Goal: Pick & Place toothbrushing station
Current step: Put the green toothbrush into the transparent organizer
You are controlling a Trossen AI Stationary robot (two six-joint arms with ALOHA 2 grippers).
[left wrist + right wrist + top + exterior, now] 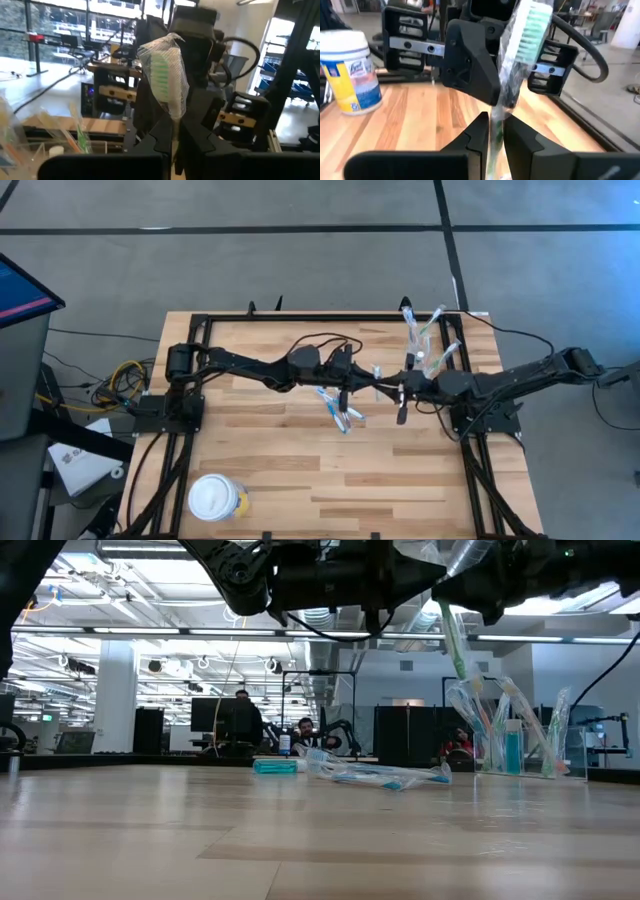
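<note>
Right wrist view: the right gripper [493, 131] has its fingers pinching a wrapped green-bristled toothbrush [525, 37], long axis upright, head up. The left gripper [175, 137] pinches a wrapped brush too, possibly the same one, since both meet mid-surface. Loose toothbrushes [338, 410] lie below them. Farther off, toward the right arm's side, the clear tumbler [432, 358] holds several upright brushes; right arm is nearer.

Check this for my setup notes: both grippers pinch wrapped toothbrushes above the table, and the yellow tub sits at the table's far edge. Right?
Not quite. The high view shows the yellow tub at the near edge. The left gripper and right gripper do each pinch a wrapped toothbrush.
</note>
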